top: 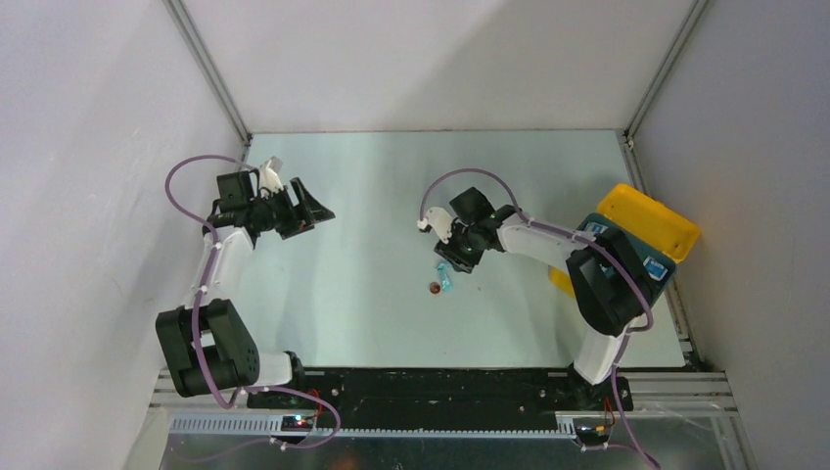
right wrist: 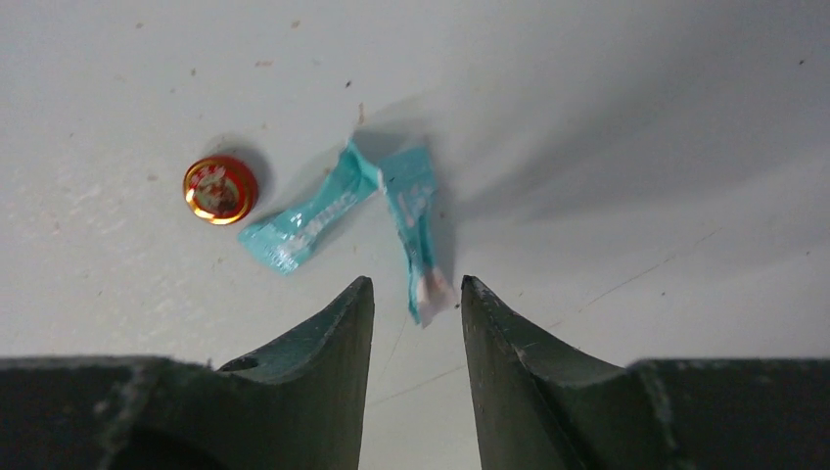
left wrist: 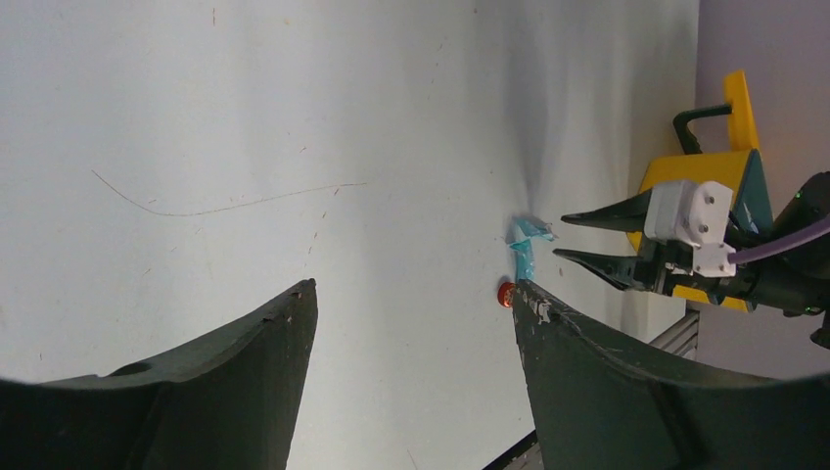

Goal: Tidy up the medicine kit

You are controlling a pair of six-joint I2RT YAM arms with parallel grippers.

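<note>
The medicine kit (top: 654, 221), a yellow case with its lid open, stands at the right edge of the table, partly hidden behind the right arm; it also shows in the left wrist view (left wrist: 707, 168). Two teal packets (right wrist: 311, 221) (right wrist: 415, 217) lie joined in a V on the table centre (top: 446, 278). My right gripper (right wrist: 416, 282) hovers low over them, closing, and the white end of one packet lies between its tips, untouched. My left gripper (top: 311, 211) hangs wide open and empty at the left, well away from the packets.
A small red-and-gold bottle cap (right wrist: 220, 189) lies just left of the packets (top: 435, 288). A dark teal tray (top: 626, 247) with small blue packets sits in the yellow case. Grey walls close the table at the back and on both sides.
</note>
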